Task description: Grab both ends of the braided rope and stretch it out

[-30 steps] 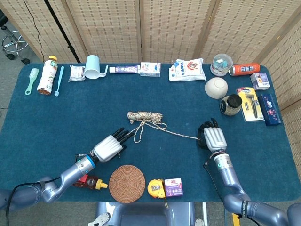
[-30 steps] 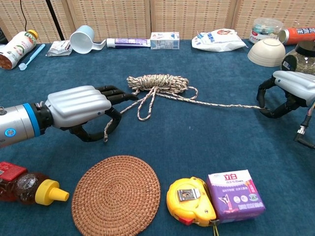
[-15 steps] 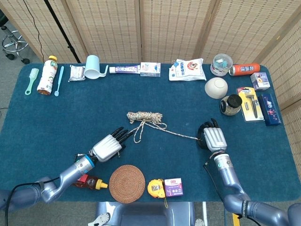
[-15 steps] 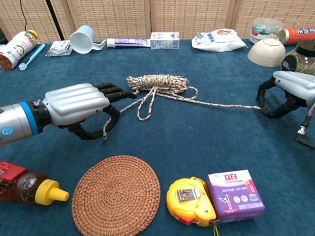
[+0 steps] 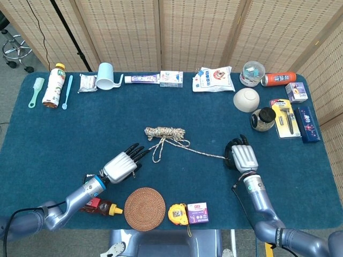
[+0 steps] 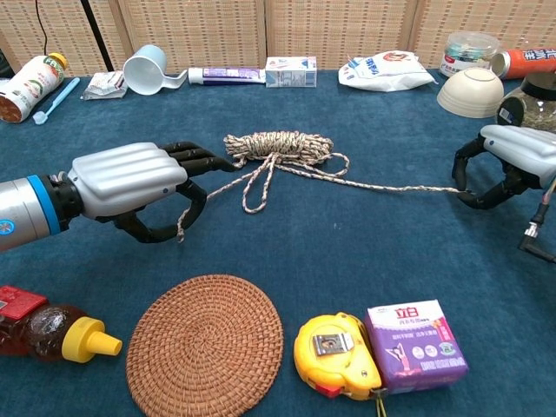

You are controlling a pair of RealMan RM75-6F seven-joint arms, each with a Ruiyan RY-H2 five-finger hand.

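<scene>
Silver-backed robot hand (image 6: 130,187), seemingly black-fingered

Both views are brightly and evenly lit from overhead; exposure is sound. Shadows are soft and short, lying close beneath each item on the dark teal felt table cover (image 5: 177,107). Mild specular highlights show on the silver ridged shell of the left hand (image 6: 130,178) and on the white ceramic bowl (image 6: 470,91). Focus is sharp throughout. No motion blur noted. The chest view shows slight wide-angle stretching toward its edges.
</scene>
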